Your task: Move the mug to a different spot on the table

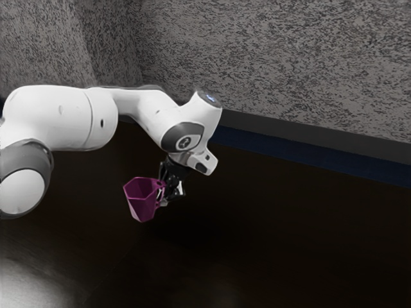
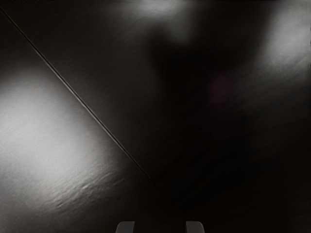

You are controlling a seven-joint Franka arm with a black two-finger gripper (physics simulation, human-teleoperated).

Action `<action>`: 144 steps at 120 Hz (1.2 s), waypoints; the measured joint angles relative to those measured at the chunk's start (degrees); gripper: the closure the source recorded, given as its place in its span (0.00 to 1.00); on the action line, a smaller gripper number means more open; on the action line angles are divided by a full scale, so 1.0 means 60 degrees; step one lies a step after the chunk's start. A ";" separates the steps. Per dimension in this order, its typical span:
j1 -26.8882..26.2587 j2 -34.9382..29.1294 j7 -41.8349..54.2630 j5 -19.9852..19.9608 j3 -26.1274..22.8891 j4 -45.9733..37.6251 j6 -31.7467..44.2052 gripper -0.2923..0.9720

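Note:
A purple faceted mug point(image 1: 142, 199) hangs in the air above the dark table point(image 1: 276, 244), tilted with its mouth facing up and toward the exterior view's left. My black gripper point(image 1: 168, 191) is shut on the mug's side nearest the wrist, just below the white hand. In the wrist view two pale fingertips point(image 2: 125, 226) stand apart over the glossy table top point(image 2: 73, 145), and a faint purple tint point(image 2: 216, 88) lies in the dark reflection below my hand.
The dark glossy table stretches toward the exterior view's right and front. A rough grey wall point(image 1: 289, 58) with a blue skirting strip point(image 1: 308, 151) bounds it at the back. A thin seam point(image 2: 97, 119) crosses the table top under the hand.

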 joint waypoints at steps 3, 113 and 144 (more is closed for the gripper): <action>0.0004 0.0023 0.0034 -0.0020 0.0000 0.0000 0.0020 0.78; 0.0314 0.0914 0.0913 -0.0559 -0.0014 0.0337 0.0525 0.77; 0.0344 0.0940 0.1069 -0.0704 -0.0012 0.0324 0.0652 0.61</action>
